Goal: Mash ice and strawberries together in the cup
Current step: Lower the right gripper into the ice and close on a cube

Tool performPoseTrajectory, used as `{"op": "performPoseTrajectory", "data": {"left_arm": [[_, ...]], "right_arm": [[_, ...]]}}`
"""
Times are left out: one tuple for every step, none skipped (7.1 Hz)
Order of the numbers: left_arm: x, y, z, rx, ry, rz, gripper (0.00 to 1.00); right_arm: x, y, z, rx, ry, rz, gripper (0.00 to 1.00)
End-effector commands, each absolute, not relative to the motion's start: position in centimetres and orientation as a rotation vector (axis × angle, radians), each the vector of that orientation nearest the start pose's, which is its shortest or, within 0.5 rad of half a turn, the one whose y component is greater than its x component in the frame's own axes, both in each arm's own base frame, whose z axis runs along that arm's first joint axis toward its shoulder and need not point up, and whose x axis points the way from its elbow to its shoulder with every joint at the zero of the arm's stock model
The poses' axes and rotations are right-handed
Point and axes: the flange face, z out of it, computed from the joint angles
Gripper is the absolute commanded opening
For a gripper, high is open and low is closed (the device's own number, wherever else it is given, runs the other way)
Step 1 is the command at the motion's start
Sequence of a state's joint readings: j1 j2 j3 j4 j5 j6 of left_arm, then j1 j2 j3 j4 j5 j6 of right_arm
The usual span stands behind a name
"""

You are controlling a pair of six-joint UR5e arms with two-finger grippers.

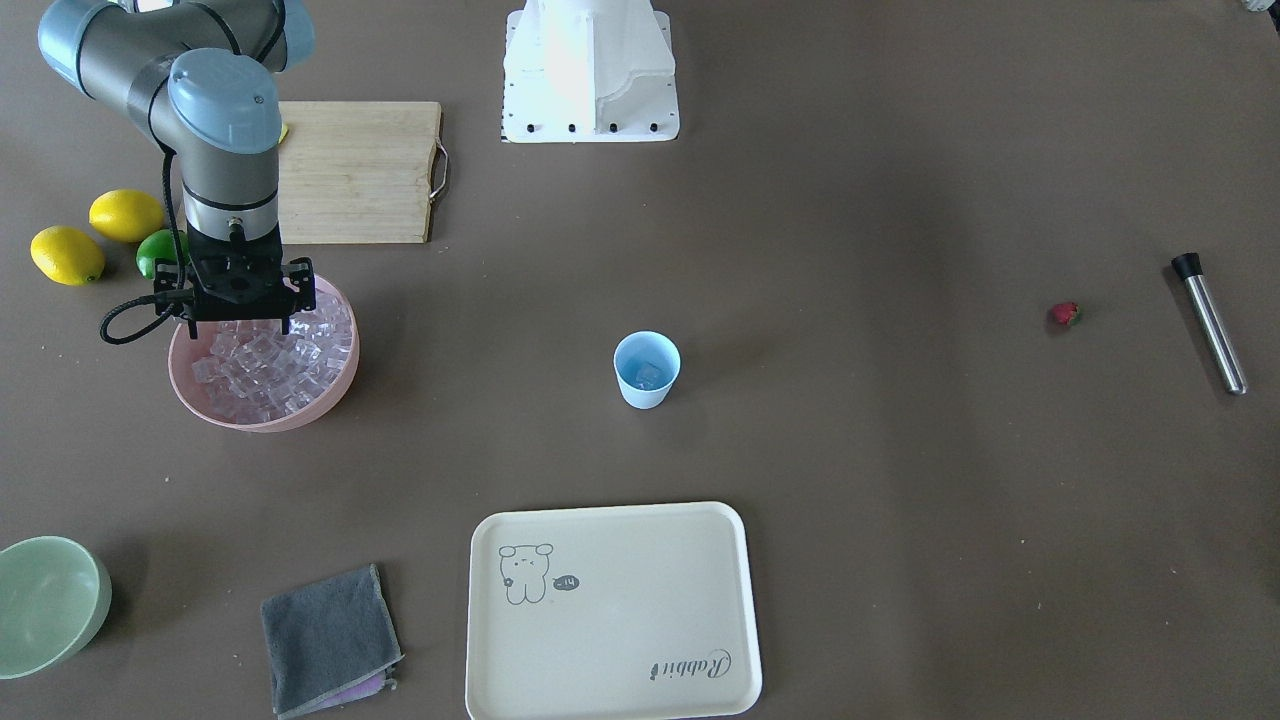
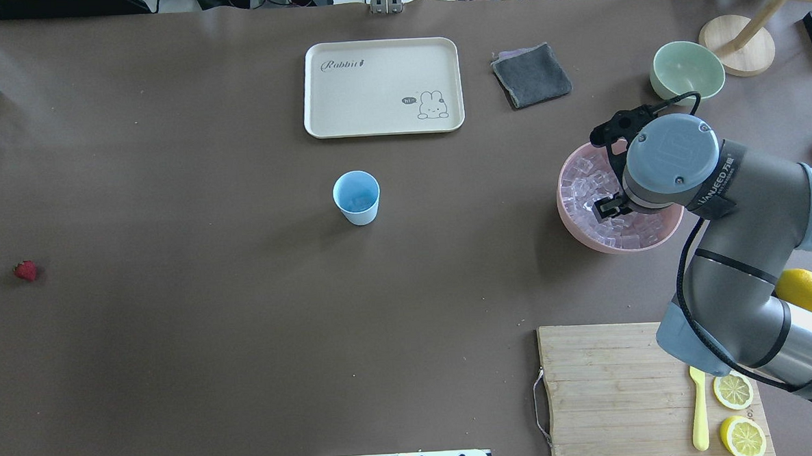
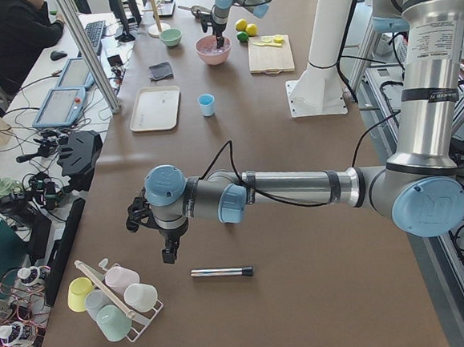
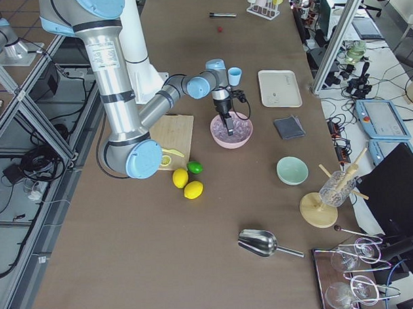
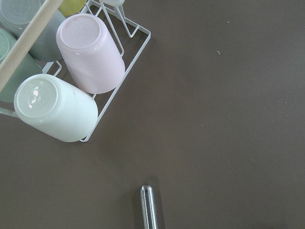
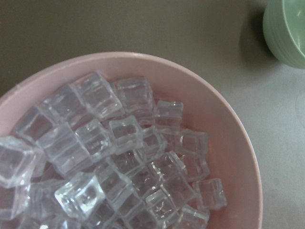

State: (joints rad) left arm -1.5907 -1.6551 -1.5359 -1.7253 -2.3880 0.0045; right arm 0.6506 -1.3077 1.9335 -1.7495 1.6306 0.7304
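Observation:
The pale-blue cup (image 1: 646, 372) stands upright mid-table with one ice cube inside. The pink bowl (image 1: 300, 410) holds several clear ice cubes (image 6: 119, 152). My right gripper (image 1: 238, 318) hangs open just above that ice, and its fingers do not show in the right wrist view. A red strawberry (image 1: 1064, 315) lies alone far across the table from the bowl. My left gripper (image 3: 169, 254) hovers high past the strawberry, beside a steel muddler (image 3: 222, 272). It is wide open.
A cutting board (image 2: 612, 390) with lemon slices and a yellow utensil lies near the right arm's base, with whole lemons (image 1: 125, 215) and a lime beside it. A cream tray (image 1: 612, 610), grey cloth (image 1: 328, 640) and green bowl (image 1: 50, 600) line the far edge. A cup rack (image 5: 81, 81) stands by the muddler.

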Motion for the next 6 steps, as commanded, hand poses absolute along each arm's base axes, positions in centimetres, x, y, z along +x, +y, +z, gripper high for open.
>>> {"op": "performPoseTrajectory", "data": {"left_arm": [[-7.1, -53.8, 61.2, 0.204, 0.812, 0.07, 0.99], [-7.1, -53.8, 61.2, 0.204, 0.812, 0.07, 0.99], [-7.1, -53.7, 61.3, 0.204, 0.812, 0.07, 0.99], [-7.1, -53.7, 61.3, 0.204, 0.812, 0.07, 0.99], [-7.1, -53.7, 61.3, 0.202, 0.812, 0.069, 0.99], [-7.1, -53.8, 61.2, 0.204, 0.812, 0.07, 0.99]], "right_arm": [[-37.6, -43.6, 39.5, 0.261, -0.348, -0.244, 0.72], [-37.5, -43.7, 39.7, 0.267, -0.338, -0.281, 0.57], [-37.4, -43.7, 40.0, 0.263, -0.333, -0.283, 0.54], [-37.3, -43.8, 40.5, 0.258, -0.323, -0.28, 0.54], [-37.5, -44.0, 40.9, 0.256, -0.311, -0.278, 0.58], [-37.5, -44.0, 41.2, 0.257, -0.304, -0.277, 0.58]]}}
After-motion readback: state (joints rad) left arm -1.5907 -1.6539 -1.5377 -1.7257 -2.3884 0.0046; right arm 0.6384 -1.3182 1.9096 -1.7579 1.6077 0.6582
